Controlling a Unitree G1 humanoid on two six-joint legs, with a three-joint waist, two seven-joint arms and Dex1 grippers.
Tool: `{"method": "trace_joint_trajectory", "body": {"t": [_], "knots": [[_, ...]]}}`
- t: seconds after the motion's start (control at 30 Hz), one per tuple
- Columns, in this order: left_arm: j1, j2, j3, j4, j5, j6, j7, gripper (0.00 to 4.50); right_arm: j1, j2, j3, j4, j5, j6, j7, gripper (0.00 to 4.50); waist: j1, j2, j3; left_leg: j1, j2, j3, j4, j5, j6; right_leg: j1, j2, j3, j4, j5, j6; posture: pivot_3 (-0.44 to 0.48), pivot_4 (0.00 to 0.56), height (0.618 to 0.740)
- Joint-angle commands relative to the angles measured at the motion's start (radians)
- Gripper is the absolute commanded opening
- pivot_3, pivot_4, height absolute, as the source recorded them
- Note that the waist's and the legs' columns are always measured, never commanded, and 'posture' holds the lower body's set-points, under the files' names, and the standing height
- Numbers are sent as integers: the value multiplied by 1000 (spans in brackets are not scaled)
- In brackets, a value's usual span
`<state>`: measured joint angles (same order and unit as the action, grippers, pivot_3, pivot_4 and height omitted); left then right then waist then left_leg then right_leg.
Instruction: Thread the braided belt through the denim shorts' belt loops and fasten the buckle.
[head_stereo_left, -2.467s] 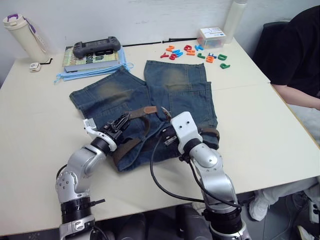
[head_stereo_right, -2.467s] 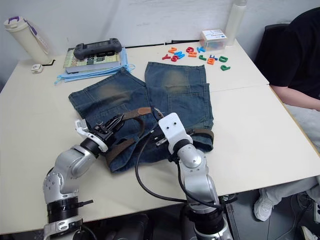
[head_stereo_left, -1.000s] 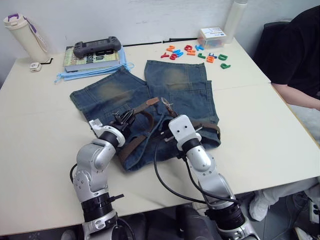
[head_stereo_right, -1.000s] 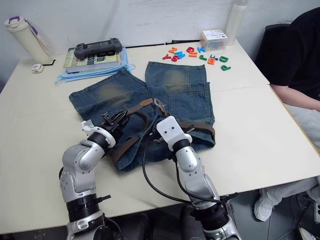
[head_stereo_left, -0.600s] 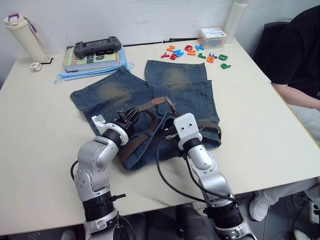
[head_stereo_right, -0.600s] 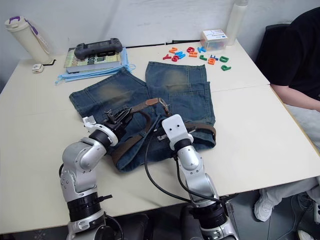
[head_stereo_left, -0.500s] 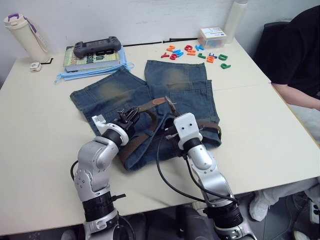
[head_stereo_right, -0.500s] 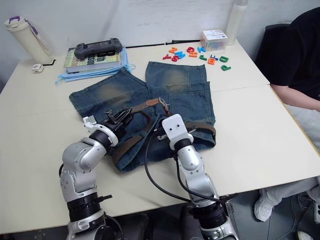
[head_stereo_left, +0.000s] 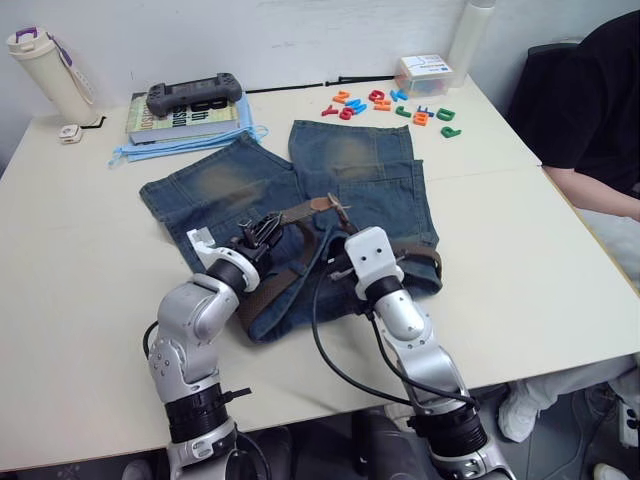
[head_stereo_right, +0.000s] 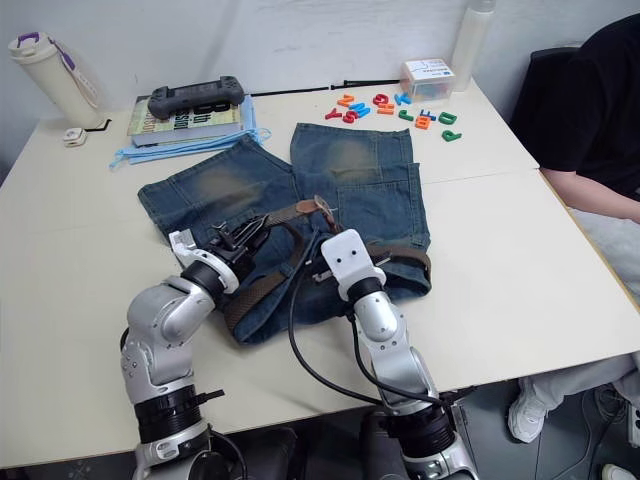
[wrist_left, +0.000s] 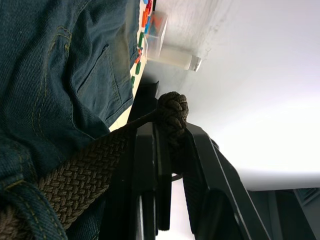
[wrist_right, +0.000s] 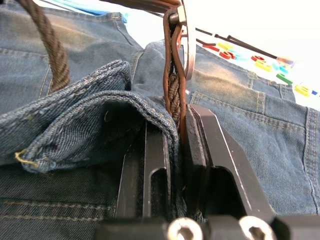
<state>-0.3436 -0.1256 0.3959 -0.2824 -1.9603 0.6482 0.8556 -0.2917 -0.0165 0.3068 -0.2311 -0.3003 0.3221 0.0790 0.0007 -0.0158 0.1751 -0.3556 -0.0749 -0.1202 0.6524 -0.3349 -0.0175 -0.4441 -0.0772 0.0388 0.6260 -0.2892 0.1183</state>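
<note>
The denim shorts (head_stereo_left: 360, 170) lie flat mid-table, waistband toward me. The braided belt (head_stereo_left: 268, 288) runs along the waistband and arches up between my two grippers. My left gripper (wrist_left: 170, 125) is shut on the woven strap. It sits over the shorts' left half (head_stereo_left: 262, 232). My right gripper (wrist_right: 175, 115) is shut on the strap just below the buckle (wrist_right: 188, 46), with a fold of denim (wrist_right: 100, 95) against its fingers. The buckle (head_stereo_left: 341, 207) and its tan leather end stand raised above the shorts. The belt loops are too small to make out.
A book carrying a black game controller (head_stereo_left: 195, 96) lies on blue face masks at the far left, beside a white bottle (head_stereo_left: 42, 68). Coloured plastic letters (head_stereo_left: 395, 105) and a clear box (head_stereo_left: 422, 72) sit at the far right. A person in black (head_stereo_left: 590, 110) sits at the table's right edge.
Both grippers have crept away from me over the shorts, still holding the belt. The raised buckle end has shifted to the right. In the last half second almost nothing moves.
</note>
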Motion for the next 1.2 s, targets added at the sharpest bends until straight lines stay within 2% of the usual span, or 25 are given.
{"method": "trace_joint_trajectory", "body": {"t": [0.03, 0.17, 0.4, 0.6, 0.7, 0.87, 0.93, 1.07, 1.13, 1.2], "knots": [[41, -204, 14, -9, -12, 4, -23, 498, -14, -7, 27, -31, -19, -38, 11, 9, 0, 0, 0, 0, 0, 0, 0, 0, 0, 0, 0, 0, 0, 0, 0, 0, 150, 738], [41, -195, 5, 0, -12, 18, -25, 498, -13, -7, 31, -32, -18, -43, 17, 9, -1, 0, 0, 0, 0, 0, 0, 0, 0, 0, 0, 0, 0, 0, 0, 0, 150, 738], [31, -72, -61, 99, -12, 189, -142, 498, -29, -82, 102, -19, -115, -34, 65, 9, -1, 0, 0, 0, 0, 0, 0, 0, 0, 0, 0, 0, 0, 0, 0, 0, 150, 738], [28, -21, -73, 134, -12, 228, -174, 498, 2, -151, 150, -34, -185, -7, 127, 9, -1, 0, 0, 0, 0, 0, 0, 0, 0, 0, 0, 0, 0, 0, 0, 0, 150, 738], [33, -5, -80, 139, -12, 233, -181, 498, 19, -193, 164, -71, -216, 1, 170, 9, 0, 0, 0, 0, 0, 0, 0, 0, 0, 0, 0, 0, 0, 0, 0, 0, 150, 738], [39, 84, -124, 166, -12, 282, -223, 498, 43, -256, 168, -154, -251, 6, 252, 9, 0, 0, 0, 0, 0, 0, 0, 0, 0, 0, 0, 0, 0, 0, 0, 0, 150, 738], [40, 121, -146, 179, -12, 298, -242, 498, 41, -263, 158, -192, -249, 22, 287, 9, -1, 0, 0, 0, 0, 0, 0, 0, 0, 0, 0, 0, 0, 0, 0, 0, 150, 738], [46, 138, -168, 183, -12, 288, -260, 498, 38, -251, 125, -252, -233, 82, 341, 9, 2, 0, 0, 0, 0, 0, 0, 0, 0, 0, 0, 0, 0, 0, 0, 0, 150, 738], [49, 143, -178, 184, -12, 288, -265, 498, 34, -244, 105, -293, -218, 115, 366, 1052, 2, 0, 0, 0, 0, 0, 0, 0, 0, 0, 0, 0, 0, 0, 0, 0, 150, 738], [52, 144, -184, 183, -12, 285, -269, 498, 33, -244, 88, -329, -214, 147, 387, 1837, 3, 0, 0, 0, 0, 0, 0, 0, 0, 0, 0, 0, 0, 0, 0, 0, 150, 738]]}}
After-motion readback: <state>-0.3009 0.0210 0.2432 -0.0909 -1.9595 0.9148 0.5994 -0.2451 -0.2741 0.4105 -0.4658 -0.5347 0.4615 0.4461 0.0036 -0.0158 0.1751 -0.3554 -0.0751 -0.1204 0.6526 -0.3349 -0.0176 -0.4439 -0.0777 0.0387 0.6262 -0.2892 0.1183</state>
